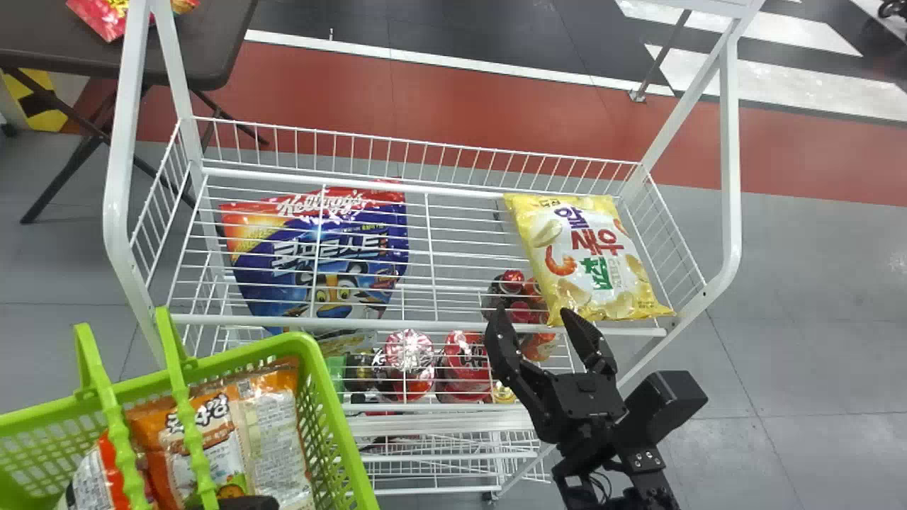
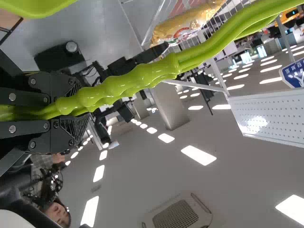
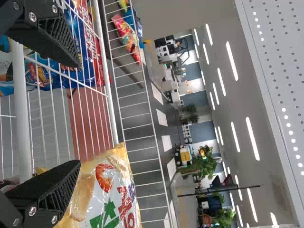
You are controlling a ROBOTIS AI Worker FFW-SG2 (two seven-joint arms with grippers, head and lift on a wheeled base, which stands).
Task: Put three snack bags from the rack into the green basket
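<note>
My right claw (image 1: 535,315) gapes, empty, by the yellow bag (image 1: 588,248) on the rack (image 1: 730,156), a blue bag (image 1: 283,265) farther left; my left claw (image 1: 248,503) grips the handle (image 2: 133,80) of the green basket (image 1: 327,397), bags (image 1: 273,439) inside.

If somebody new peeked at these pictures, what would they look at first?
Probably the bright green basket at the lower left of the head view, with snack bags inside. Next might come the big yellow bag on the right side of the white rack, with the black right gripper open by its near edge. A shiny blue and red bag lies on the rack's left side.
</note>
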